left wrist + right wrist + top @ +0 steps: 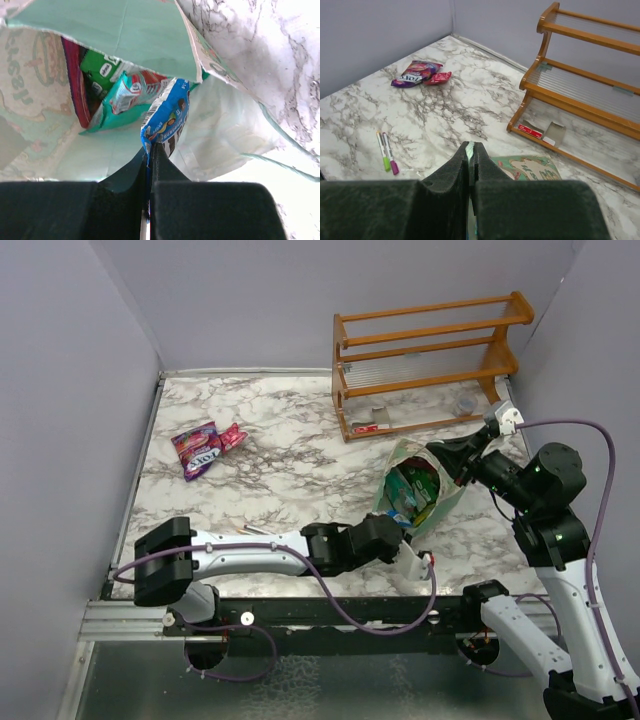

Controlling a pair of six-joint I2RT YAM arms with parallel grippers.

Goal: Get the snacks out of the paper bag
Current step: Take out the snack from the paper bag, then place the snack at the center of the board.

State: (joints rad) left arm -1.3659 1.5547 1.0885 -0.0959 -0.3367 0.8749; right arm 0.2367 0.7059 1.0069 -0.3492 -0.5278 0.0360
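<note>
Left gripper (149, 159): jaws clamped on lower edge of blue packet (167, 112), at mouth of paper bag (125, 30). Just beyond fingertips, deeper in bag: teal packet (122, 97), green packet (100, 70). Right gripper (470, 150): jaws pinched shut on bag rim. Near left of it: two marker pens (391, 159). Far ahead-left: purple packet (415, 73) touching pink packet (438, 77) on marble table (470, 100). Ahead-right: orange rack (580, 85).
</note>
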